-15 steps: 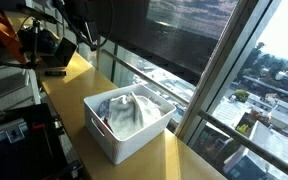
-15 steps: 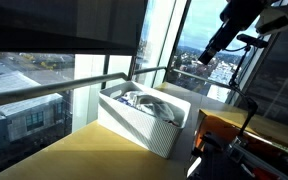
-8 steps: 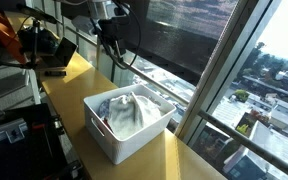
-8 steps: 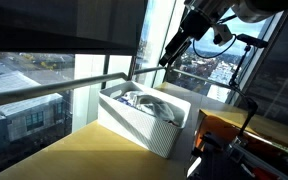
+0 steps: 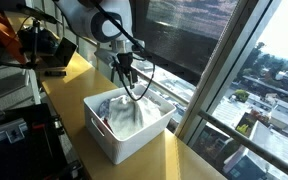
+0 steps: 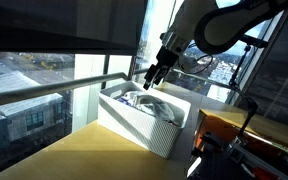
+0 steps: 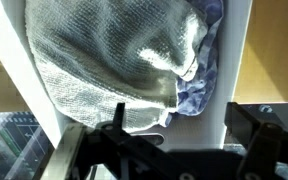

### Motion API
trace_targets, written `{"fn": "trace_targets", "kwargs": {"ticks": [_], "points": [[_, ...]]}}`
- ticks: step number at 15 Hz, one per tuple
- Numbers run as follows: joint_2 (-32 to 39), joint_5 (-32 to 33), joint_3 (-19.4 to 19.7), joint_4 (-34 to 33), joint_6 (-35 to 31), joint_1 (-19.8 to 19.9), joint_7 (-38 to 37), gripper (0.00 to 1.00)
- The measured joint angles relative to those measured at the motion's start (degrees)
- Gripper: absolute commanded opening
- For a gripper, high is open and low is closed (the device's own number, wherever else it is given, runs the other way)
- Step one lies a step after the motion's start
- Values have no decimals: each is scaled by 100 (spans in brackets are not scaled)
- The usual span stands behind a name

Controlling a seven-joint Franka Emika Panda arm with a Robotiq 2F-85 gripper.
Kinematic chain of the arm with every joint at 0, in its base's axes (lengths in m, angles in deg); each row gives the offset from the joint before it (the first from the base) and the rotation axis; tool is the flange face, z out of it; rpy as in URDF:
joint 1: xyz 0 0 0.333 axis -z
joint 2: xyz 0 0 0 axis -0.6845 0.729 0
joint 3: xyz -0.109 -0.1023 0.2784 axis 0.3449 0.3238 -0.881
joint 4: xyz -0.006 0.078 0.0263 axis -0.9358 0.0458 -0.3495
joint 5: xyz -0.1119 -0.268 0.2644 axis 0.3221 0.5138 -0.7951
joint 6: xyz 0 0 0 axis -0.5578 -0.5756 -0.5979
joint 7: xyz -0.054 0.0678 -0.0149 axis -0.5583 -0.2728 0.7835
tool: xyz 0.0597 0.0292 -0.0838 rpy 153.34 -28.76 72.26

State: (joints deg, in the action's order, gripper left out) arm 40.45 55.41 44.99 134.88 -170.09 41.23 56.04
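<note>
strong daylight glare through windows, interior dim and backlit, wrist view soft, blurred

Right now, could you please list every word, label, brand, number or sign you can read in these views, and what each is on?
None can be read.
The white basket, the grey knitted cloth in it and the gripper above it show no lettering.
The buildings outside are too small and blurred to tell.
</note>
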Motion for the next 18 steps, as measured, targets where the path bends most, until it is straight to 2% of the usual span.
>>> {"fn": "trace_targets", "kwargs": {"ticks": [4,7,13,14,15,18], "points": [[638,-1,311,-422,0,1,-2,100],[1056,-4,403,-634,-1,-8,-58,100],[1971,-4,605,-1020,-32,-259,-256,100],[2143,-3,667,-1095,-33,-327,-300,90],[2309,-3,720,-1167,-33,-389,-348,74],[2759,-4,834,-1386,-30,-502,-476,52]]}}
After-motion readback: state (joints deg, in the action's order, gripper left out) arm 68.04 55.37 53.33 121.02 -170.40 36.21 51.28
